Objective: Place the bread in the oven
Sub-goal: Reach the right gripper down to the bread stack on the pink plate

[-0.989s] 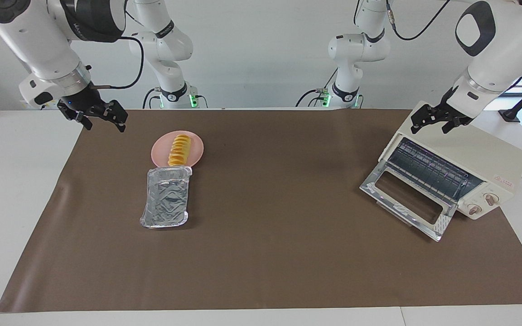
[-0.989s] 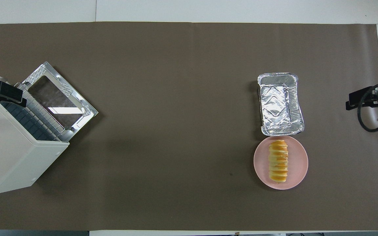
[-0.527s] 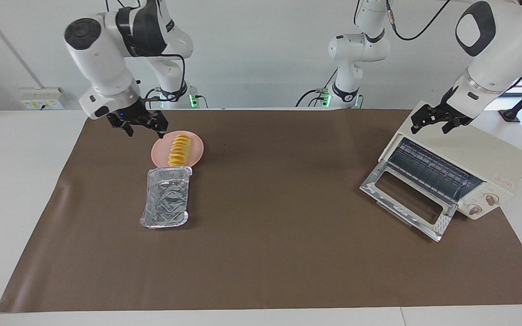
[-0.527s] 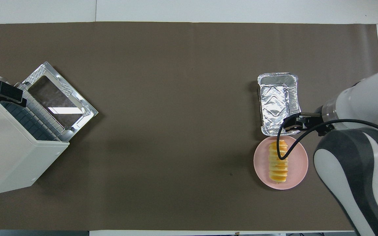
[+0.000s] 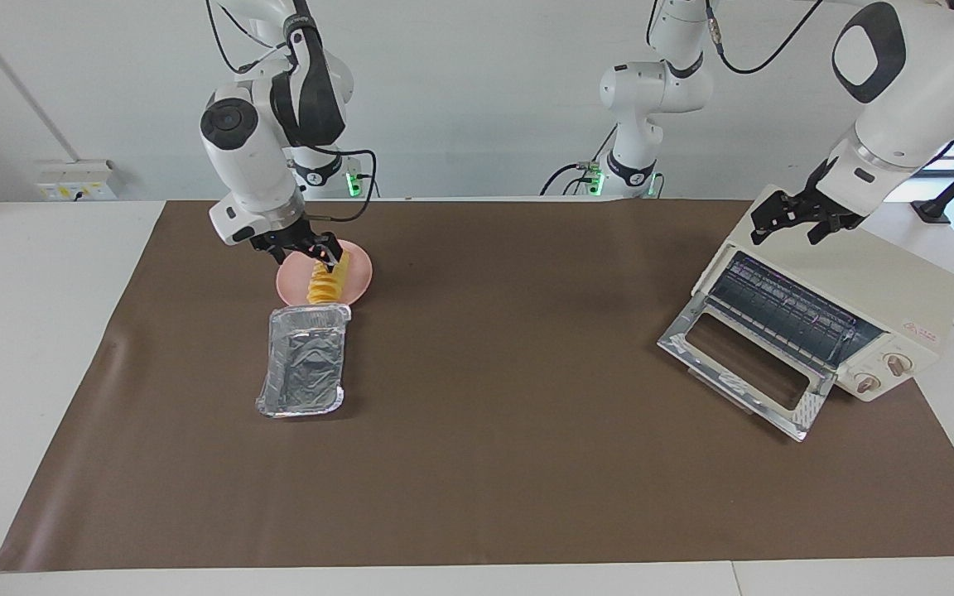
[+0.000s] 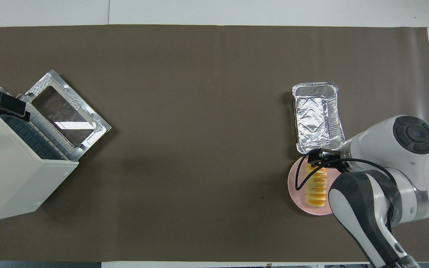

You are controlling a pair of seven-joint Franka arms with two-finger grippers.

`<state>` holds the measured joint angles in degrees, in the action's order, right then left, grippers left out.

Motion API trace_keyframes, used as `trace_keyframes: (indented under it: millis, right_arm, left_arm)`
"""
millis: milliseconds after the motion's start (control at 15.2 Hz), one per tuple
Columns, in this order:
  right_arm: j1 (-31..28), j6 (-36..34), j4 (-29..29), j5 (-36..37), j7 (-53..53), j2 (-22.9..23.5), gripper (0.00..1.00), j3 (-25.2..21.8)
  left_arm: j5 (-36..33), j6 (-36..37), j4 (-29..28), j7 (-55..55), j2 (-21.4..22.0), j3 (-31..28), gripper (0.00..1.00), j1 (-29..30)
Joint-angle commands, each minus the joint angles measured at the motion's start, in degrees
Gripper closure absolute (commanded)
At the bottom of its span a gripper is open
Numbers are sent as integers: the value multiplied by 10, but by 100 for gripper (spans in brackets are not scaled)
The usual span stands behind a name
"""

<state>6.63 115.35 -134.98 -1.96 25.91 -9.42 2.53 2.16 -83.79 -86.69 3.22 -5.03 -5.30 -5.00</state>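
Presently your right hand (image 5: 321, 251) hangs wide open over the bread (image 5: 326, 281) on its plate (image 5: 358, 273); straddle its narrow width, lower squarely, close gently.

The table covering (image 5: 527, 463) is a matt brown sheet, paper-like, smooth with faint creases near its edges. The tray (image 5: 303, 364) is thin crinkled metal foil, bright and reflective. The plate (image 5: 361, 277) is smooth pink, with a slight sheen. The bread (image 5: 324, 285) has a ridged, matt golden-yellow surface. The oven (image 5: 858, 290) has a smooth cream-white casing with a satin finish; its door (image 5: 742, 364) has an embossed shiny metal frame around a glass pane, and its rack (image 5: 783, 310) is wire.
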Motion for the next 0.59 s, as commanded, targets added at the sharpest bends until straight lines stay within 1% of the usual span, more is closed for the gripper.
trace_keyframes:
  millis: [0,66,132,264,527]
  right_arm:
    - [6,29,-72,-4,21,-57,1,-2]
    - [10,50,-90,-5,28,-64,1,-1]
    - [22,65,-100,-5,40,-64,1,-2]
    - [26,93,-117,-5,44,-60,1,-2]
    - [24,179,-166,-5,42,-44,9,-2]
  left_arm:
    - [-11,-9,-23,-2,19,6,0,4]
    - [-11,-9,-23,-1,19,6,0,4]
    - [-11,-9,-23,-1,19,6,0,4]
    - [-11,-9,-23,-1,19,6,0,4]
    - [-11,-9,-23,-1,19,6,0,4]
